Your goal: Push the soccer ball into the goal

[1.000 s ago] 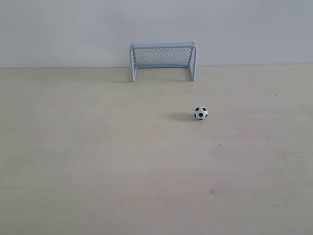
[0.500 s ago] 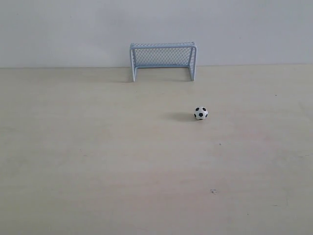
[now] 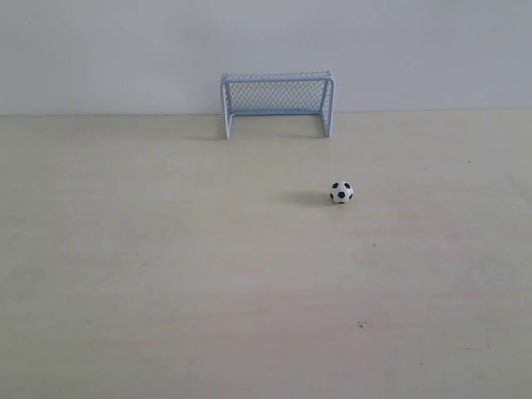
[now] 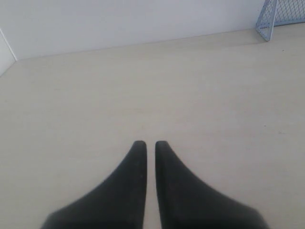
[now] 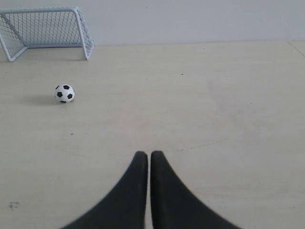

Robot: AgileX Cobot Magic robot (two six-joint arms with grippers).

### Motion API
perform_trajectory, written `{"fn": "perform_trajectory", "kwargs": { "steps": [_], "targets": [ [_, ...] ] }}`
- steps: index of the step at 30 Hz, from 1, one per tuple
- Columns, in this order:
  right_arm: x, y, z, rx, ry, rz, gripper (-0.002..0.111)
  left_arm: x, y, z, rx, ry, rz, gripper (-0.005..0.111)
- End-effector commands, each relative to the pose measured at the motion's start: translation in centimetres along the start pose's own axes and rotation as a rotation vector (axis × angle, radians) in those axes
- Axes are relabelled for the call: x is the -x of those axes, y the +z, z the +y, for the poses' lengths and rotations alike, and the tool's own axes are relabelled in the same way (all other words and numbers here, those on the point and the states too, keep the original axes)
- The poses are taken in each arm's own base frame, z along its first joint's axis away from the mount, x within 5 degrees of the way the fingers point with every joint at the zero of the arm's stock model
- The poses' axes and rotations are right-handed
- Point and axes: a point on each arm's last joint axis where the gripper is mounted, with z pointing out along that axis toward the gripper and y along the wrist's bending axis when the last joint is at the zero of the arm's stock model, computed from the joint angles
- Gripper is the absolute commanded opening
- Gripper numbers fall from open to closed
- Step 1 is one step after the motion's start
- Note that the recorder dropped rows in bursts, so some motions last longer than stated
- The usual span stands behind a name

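Note:
The soccer ball (image 3: 341, 192) rests on the pale table, in front of and a little right of the goal (image 3: 278, 102), which stands against the back wall with its mouth facing the table. Neither arm shows in the exterior view. The right wrist view has the soccer ball (image 5: 64, 93) and the goal (image 5: 45, 29) well ahead of my right gripper (image 5: 149, 153), which is shut with nothing between its black fingers. Only a corner of the goal (image 4: 280, 18) appears in the left wrist view, far from my left gripper (image 4: 147, 143), shut and empty; the ball is out of that view.
A white wall (image 3: 266, 41) closes off the back of the pale wooden table (image 3: 166, 274). A small dark speck (image 3: 362, 324) marks the tabletop near the front.

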Motion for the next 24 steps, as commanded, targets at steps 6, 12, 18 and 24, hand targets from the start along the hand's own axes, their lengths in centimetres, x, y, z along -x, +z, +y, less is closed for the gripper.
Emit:
{"fn": "perform_trajectory", "kwargs": {
  "steps": [6, 12, 18, 24],
  "targets": [
    [0.1, 0.0, 0.0, -0.005, -0.014, -0.015, 0.000, 0.2, 0.0, 0.0, -0.008, -0.007, -0.003, 0.006],
    [0.1, 0.0, 0.0, -0.005, -0.014, -0.017, 0.000, 0.2, 0.0, 0.0, -0.008, -0.007, -0.003, 0.006],
    [0.4, 0.0, 0.0, -0.004, -0.010, -0.047, 0.000, 0.2, 0.0, 0.0, -0.008, -0.007, -0.003, 0.006],
    [1.6, -0.2, 0.0, -0.004, -0.010, -0.185, 0.000, 0.2, 0.0, 0.0, -0.008, -0.007, -0.003, 0.006]
  ]
}}
